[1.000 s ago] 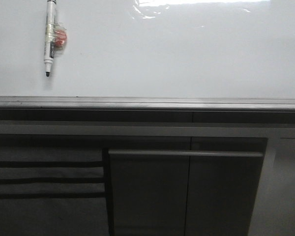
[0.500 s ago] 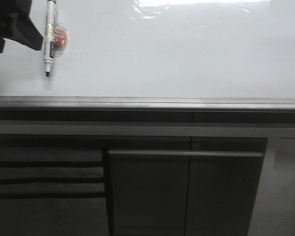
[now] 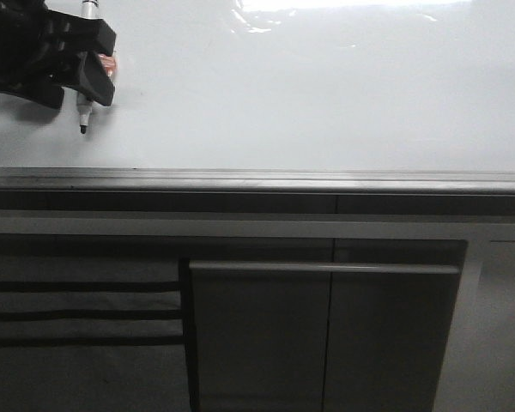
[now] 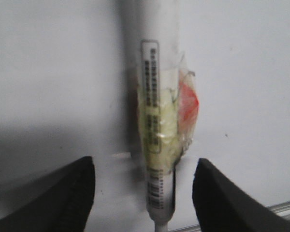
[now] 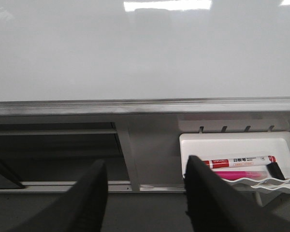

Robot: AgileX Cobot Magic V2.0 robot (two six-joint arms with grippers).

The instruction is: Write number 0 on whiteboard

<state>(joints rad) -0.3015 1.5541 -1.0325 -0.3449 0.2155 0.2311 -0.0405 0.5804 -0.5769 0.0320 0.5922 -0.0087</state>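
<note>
Whiteboard (image 3: 309, 94) blank; black marker (image 4: 158, 145) stuck on it, taped, tip down, between spread fingers of left gripper (image 4: 142, 193), apparently untouched. Right gripper (image 5: 145, 193) apart, empty.

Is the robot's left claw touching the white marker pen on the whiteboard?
Apart. In the left wrist view, the white marker pen sits between the open left gripper fingers, with whiteboard showing on both sides.

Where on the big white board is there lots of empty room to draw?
The whiteboard is bare from the marker all the way right, down to the grey edge strip. The top left corner is crowded: the left claw sits open around the marker there. No 0 is drawn yet.
</note>
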